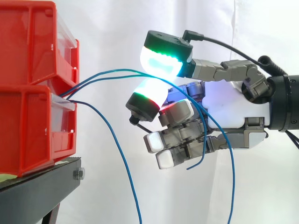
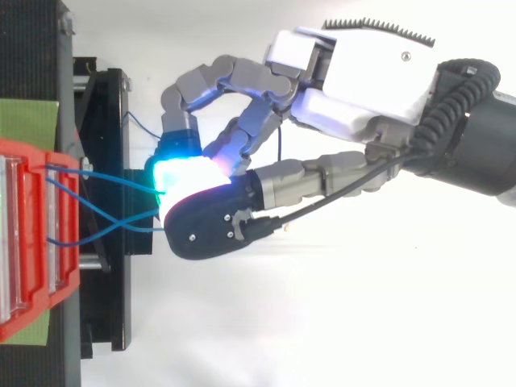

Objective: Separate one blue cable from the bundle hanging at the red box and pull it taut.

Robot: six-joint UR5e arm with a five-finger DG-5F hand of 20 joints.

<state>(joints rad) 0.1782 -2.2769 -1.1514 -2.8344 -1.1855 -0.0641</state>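
At the left edge of the side view, two red bins (image 1: 32,126) stood stacked one on the other on one black stand (image 1: 42,179). Seen from above, a green mat (image 2: 32,121) lay under them. Three blue cables (image 1: 117,70) came out of the gap between the bins.

Two of them arched up and to the right, side by side, into the one hand (image 1: 233,107). It reached in from the right at the height of the bins. Two of its glowing pads (image 1: 161,60), the upper one green and cyan and the other just below it, were closed on that pair and pinched both together. Past the pinch the two hung loose in front of the curled lower fingers. One dropped out of view at the bottom, and the other ended in a free tip below the hand. Between bins and hand both ran in a slack curve, not straight.

The third cable (image 1: 126,168) lay apart from the hand, sagging from the bins and falling below the top of the stand. From above, the cables crossed one another between the bins and the pads. One white curtain (image 1: 117,28) hung behind everything, and the ground under the hand in the top view was plain white.
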